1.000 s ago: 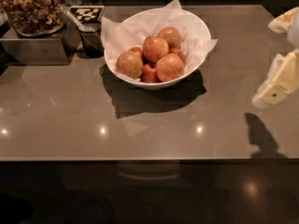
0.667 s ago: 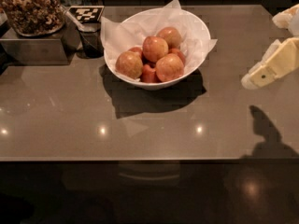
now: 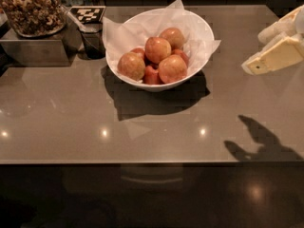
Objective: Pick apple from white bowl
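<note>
As claw (image 3: 256,51) hovers right, one white bowl (image 3: 156,86)

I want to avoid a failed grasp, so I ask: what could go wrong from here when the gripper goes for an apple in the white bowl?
1. The gripper hangs at the right edge, apart from the white bowl; coming in low, it might knock the rim and push the bowl.
2. The white paper stands above the rim and could snag.
3. The apple on top touches its neighbours, so a grasp might shove them or slip.
</note>
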You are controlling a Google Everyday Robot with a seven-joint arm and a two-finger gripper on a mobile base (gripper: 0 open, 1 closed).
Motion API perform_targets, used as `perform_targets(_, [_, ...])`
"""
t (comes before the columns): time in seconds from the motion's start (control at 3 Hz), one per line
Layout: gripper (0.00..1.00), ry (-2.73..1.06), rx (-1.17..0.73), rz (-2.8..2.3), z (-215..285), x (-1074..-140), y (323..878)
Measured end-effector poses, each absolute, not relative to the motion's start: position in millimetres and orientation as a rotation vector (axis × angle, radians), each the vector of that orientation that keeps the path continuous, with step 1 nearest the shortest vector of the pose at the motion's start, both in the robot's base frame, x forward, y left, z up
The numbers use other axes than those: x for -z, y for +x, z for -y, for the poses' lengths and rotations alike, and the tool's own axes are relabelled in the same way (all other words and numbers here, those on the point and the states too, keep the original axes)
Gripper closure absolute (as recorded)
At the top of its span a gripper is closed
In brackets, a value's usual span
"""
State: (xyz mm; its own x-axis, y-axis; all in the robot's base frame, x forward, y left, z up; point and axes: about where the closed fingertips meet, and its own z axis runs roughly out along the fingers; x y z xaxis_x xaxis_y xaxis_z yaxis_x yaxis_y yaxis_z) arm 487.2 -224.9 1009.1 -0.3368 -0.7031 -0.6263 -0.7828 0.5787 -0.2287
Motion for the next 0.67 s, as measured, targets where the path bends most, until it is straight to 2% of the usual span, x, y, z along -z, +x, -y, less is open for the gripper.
perform_targets(0.33, [0.66,-1.183,-0.224,-2.094,212,-998,484])
perform_targets(0.67, [0.67,-1.25,-0.372,-2.051,168,-978,491])
